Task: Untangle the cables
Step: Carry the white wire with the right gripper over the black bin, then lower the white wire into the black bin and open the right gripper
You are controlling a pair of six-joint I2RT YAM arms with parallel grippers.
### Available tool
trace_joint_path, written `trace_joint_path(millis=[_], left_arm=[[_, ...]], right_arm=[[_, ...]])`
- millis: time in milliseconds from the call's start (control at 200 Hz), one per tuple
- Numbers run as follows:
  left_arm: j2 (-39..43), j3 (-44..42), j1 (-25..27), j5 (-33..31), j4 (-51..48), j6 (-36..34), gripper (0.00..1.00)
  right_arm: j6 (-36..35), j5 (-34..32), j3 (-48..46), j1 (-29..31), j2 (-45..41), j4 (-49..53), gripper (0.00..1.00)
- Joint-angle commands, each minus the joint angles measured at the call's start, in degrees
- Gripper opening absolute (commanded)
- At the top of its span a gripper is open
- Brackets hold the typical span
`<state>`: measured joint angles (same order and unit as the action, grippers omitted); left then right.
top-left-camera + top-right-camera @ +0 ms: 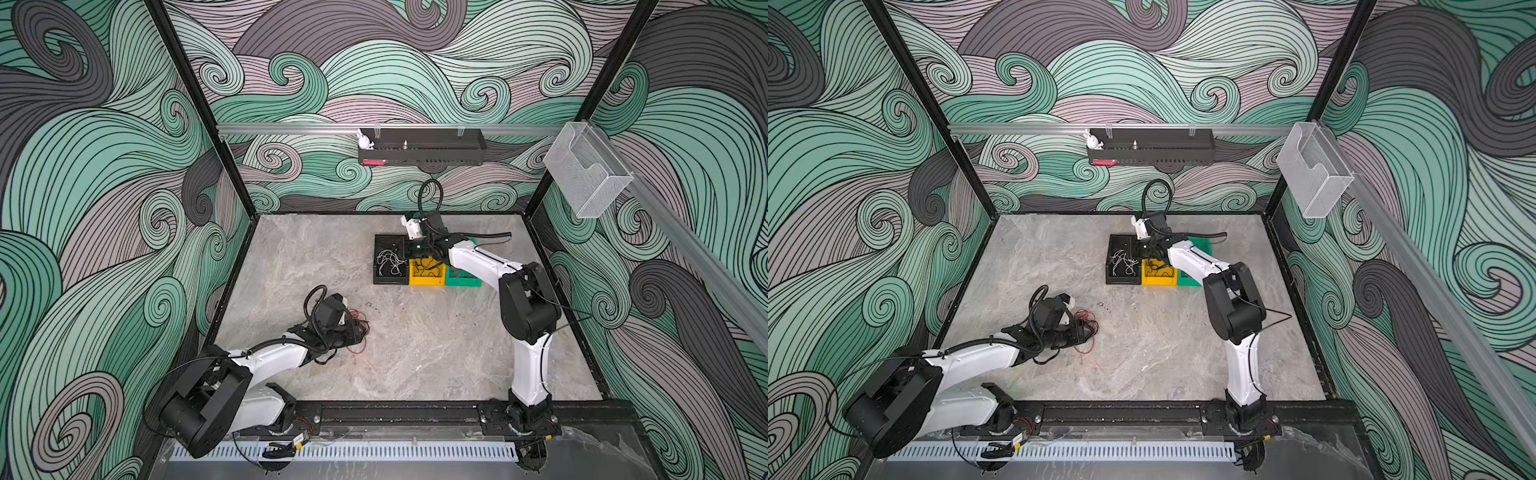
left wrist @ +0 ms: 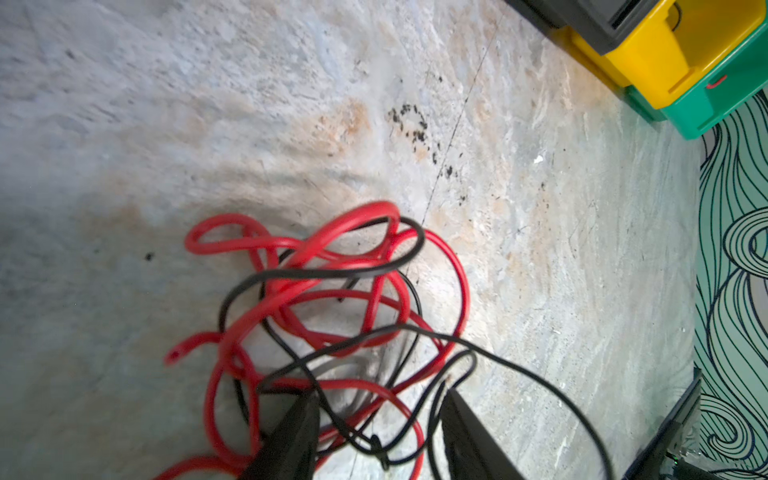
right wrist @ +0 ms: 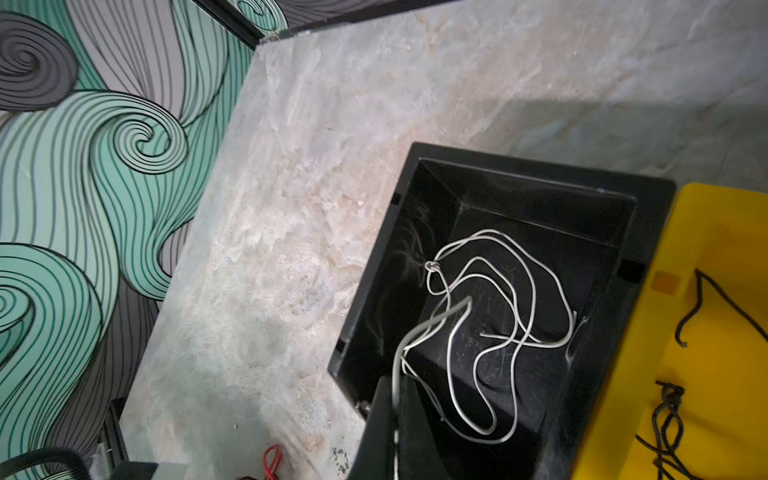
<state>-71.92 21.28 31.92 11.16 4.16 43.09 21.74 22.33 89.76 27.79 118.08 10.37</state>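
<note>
- Left wrist view: left fingers [image 2: 299, 428] sit partway open, straddling loose strands of the red and black tangle [image 2: 332, 299] on the desk [image 2: 540, 249], nothing pinched.
- Right wrist view only: right fingers [image 3: 395, 403] are pinched shut on a white cable [image 3: 440, 318] over the black bin [image 3: 374, 299].
- Top views add the green bin [image 1: 463, 282] next to the yellow bin [image 1: 426, 280].
</note>
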Motion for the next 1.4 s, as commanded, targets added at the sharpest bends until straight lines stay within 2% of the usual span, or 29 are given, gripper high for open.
trace_joint_path(millis=[0,205,355,465,721,961,1396], left_arm=[[-1.47,-1.06,0.1,0.12,-3.57,0.42,0.52],[-1.36,-0.98,0.08,0.1,-3.89,0.16,0.52],[-1.03,-0.98,0.09,0.0,-4.14,0.05,0.52],[-0.79,-0.83,0.07,0.2,-4.16,0.06,0.52],[1.05,-0.54,-0.01,0.09,-5.74,-0.1,0.52],[2.05,-0.54,0.0,-0.07,-6.36,-0.05,0.52],[3.72,-1.06,0.07,-0.68,-7.07,0.11,0.52]], right_arm=[[0.37,-1.57,3.56,0.81,2.03,2.52,0.01],[-0.67,-5.56,7.69,2.16,5.87,5.68,0.07],[-0.8,-5.67,9.03,2.22,6.49,5.59,0.22],[-1.67,-6.42,10.78,2.22,6.67,7.22,0.27],[-3.02,-8.17,9.06,2.27,2.78,7.7,0.29],[-2.93,-6.61,5.57,3.31,-1.14,6.59,0.31],[-1.06,-8.25,-13.85,9.76,-12.88,0.72,0.33]])
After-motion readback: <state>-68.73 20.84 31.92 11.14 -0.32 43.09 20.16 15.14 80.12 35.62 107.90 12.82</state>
